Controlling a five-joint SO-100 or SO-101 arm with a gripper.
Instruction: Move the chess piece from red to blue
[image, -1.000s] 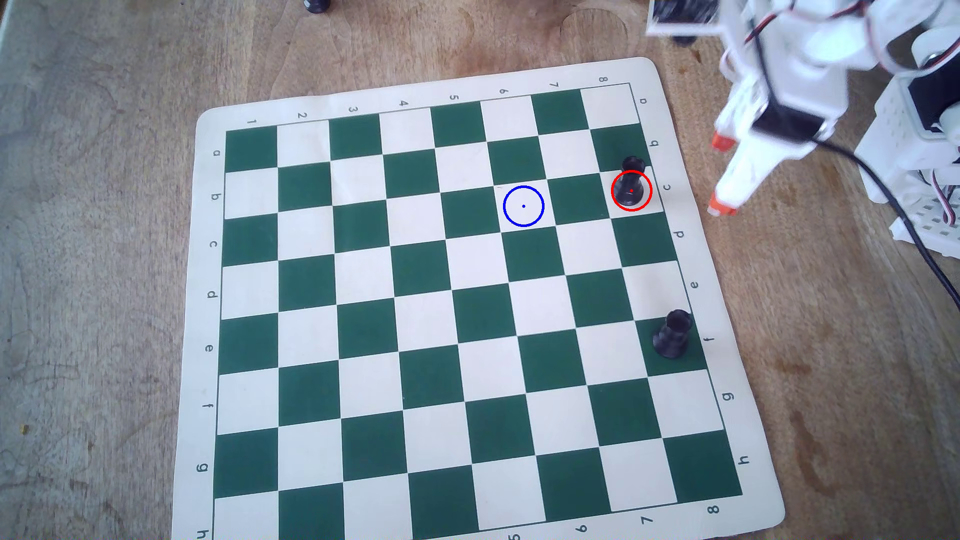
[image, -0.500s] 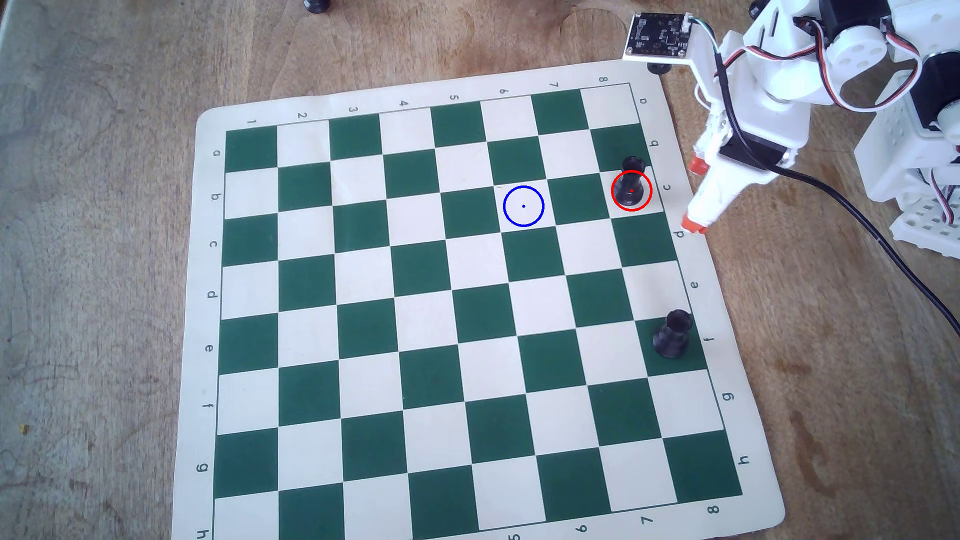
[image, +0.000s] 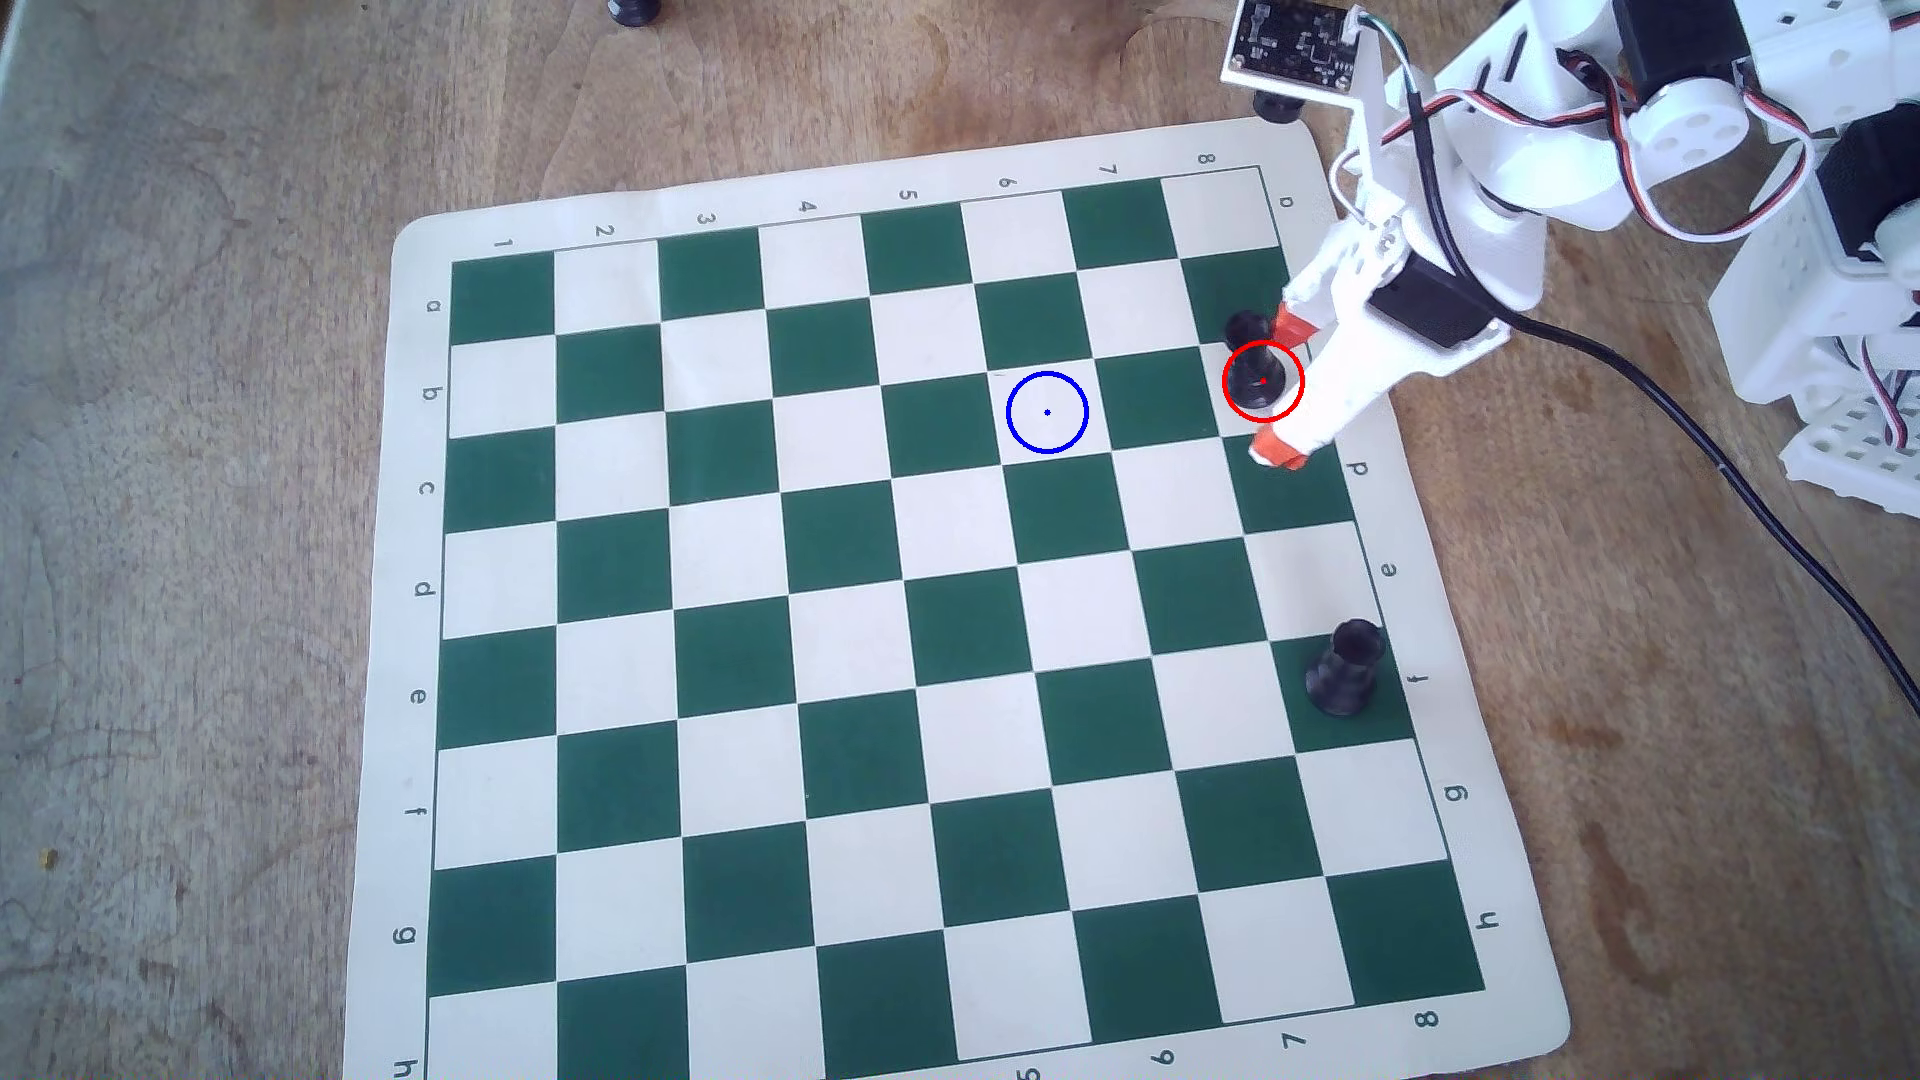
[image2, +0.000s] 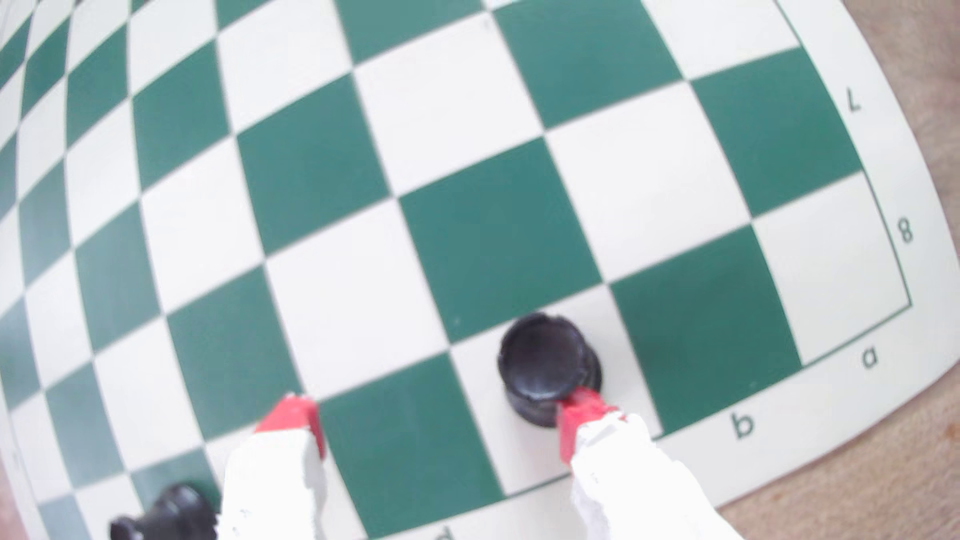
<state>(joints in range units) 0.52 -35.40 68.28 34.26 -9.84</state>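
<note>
The chess piece (image: 1255, 376), small and black, stands in the red circle (image: 1224, 381) on a white square near the board's right edge in the overhead view. My gripper (image: 1284, 388) is open, one orange-tipped finger on each side of the piece. In the wrist view the piece (image2: 545, 358) sits just ahead of the right fingertip (image2: 582, 415), which touches it, and well away from the left fingertip (image2: 293, 418). The gripper (image2: 436, 415) holds nothing. The blue circle (image: 1047, 373) marks a bare white square two squares to the left.
A larger black rook (image: 1345, 665) stands on a green square lower down the right edge; it shows again as the rook (image2: 166, 514) at the wrist view's bottom left. The green-and-white chess mat (image: 416, 623) lies on a wooden table. A black cable (image: 1714, 467) trails right of the board.
The gripper has swung left from off the board's right edge onto it and now straddles the chess piece. The piece's head has shifted slightly to the left.
</note>
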